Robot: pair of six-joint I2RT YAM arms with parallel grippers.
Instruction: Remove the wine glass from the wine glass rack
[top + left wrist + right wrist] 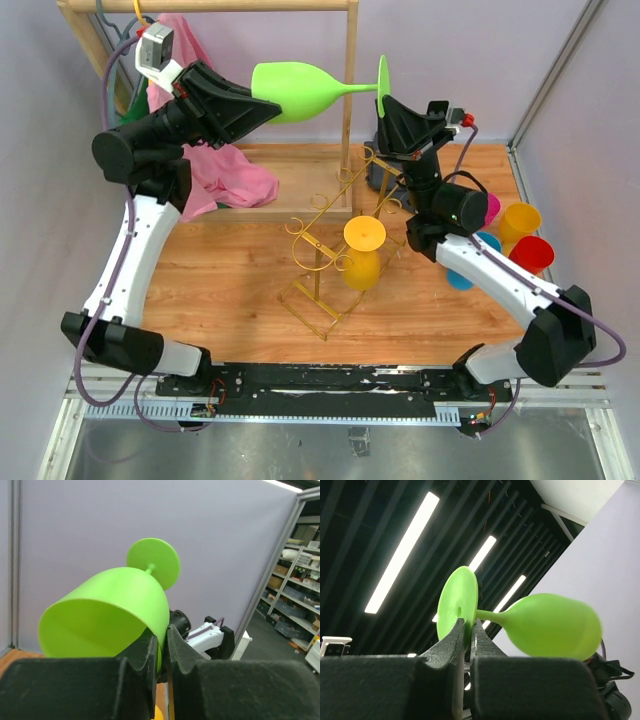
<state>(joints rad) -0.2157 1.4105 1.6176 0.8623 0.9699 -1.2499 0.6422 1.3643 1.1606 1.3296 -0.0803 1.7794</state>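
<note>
A lime-green wine glass (300, 90) hangs level in the air high above the table's back, clear of the rack. My left gripper (268, 108) is shut on its bowl rim; in the left wrist view the jaws (161, 635) pinch the bowl wall (115, 605). My right gripper (385, 100) is shut on its round foot; in the right wrist view the jaws (468, 627) clamp the foot, with the bowl (550, 625) to the right. The gold wire wine glass rack (320, 250) stands mid-table below. A yellow wine glass (362, 250) hangs on its right side.
A wooden clothes rack (350, 60) with pink cloth (230, 180) stands at the back left. Magenta (490, 208), orange (520, 222), red (530, 255) and blue (462, 278) cups cluster at the right, beside my right arm.
</note>
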